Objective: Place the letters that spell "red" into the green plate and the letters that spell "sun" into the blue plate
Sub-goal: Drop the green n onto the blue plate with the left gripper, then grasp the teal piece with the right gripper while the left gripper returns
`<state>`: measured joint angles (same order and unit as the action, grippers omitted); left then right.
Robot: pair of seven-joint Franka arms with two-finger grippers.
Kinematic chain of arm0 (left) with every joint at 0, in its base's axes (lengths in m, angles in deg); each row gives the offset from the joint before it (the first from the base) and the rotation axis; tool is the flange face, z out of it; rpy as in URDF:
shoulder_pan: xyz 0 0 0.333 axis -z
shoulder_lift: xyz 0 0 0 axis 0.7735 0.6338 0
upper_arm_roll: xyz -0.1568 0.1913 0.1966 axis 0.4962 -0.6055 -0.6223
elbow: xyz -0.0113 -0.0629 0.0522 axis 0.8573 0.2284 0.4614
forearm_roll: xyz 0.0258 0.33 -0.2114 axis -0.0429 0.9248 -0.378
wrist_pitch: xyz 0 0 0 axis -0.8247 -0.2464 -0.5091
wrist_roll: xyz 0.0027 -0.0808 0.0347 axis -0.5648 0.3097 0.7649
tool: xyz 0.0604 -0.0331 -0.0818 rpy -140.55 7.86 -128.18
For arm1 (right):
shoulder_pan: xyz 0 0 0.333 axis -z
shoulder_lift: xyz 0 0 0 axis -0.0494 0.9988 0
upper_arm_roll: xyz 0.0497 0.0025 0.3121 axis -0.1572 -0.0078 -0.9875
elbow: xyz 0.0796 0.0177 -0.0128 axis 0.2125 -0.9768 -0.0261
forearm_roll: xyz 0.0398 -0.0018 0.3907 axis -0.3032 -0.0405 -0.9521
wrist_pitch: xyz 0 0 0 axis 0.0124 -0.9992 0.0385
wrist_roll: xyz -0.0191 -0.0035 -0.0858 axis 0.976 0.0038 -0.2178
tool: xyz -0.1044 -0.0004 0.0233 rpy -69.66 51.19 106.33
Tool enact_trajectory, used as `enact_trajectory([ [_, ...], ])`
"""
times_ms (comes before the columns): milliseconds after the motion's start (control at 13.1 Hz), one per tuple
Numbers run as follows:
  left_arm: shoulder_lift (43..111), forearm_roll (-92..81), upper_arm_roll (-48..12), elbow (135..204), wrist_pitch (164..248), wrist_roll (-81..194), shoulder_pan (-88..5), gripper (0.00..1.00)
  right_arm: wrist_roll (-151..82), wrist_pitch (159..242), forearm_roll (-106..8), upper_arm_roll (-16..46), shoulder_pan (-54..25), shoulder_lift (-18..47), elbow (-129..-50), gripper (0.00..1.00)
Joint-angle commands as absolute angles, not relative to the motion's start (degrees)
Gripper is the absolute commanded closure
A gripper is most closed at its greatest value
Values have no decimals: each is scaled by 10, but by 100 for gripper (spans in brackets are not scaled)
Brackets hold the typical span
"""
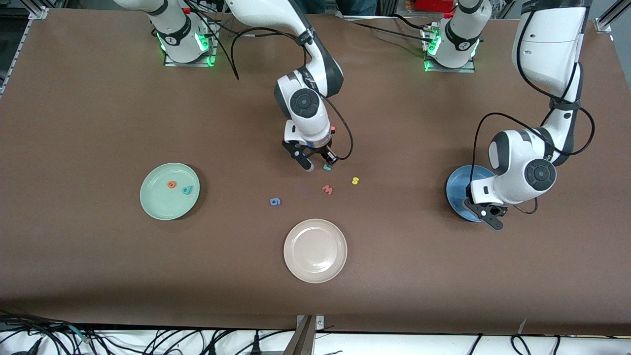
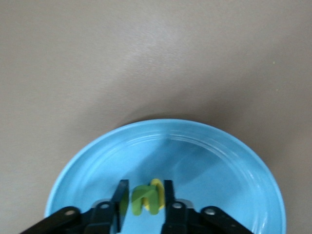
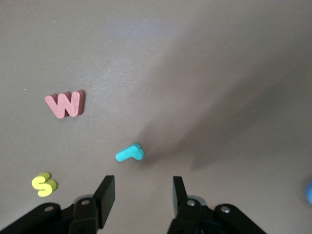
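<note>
Front view: right hand [image 1: 317, 163] spread over teal "r" [image 1: 326, 167], near red "w" [image 1: 327, 189]; left hand [image 2: 144, 202] pinching green "u" [image 2: 142, 198].

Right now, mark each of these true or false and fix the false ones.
1. The green plate holds an orange letter and a teal letter. True.
2. The yellow s lies in the blue plate. False: it lies on the table near the red w.
3. The right gripper is open above the small teal r. True.
4. The beige plate holds a letter. False: no letter is in it.
5. The left gripper is over the blue plate. True.
</note>
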<state>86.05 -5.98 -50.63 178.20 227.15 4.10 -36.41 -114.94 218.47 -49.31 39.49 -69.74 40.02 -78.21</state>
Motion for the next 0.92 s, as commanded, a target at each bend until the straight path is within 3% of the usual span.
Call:
enact_trajectory([
  [0, 857, -81, -507, 1783, 2268, 23, -359, 0, -1163, 2207, -482, 400, -706, 430, -759, 44],
  [458, 839, -108, -483, 1773, 2258, 115, -326, 0, -1163, 2214, -430, 401, -720, 440, -758, 44],
  [840, 838, -109, -425, 1773, 2259, 303, -291, 0, -1159, 2238, -392, 401, -717, 445, -758, 46],
])
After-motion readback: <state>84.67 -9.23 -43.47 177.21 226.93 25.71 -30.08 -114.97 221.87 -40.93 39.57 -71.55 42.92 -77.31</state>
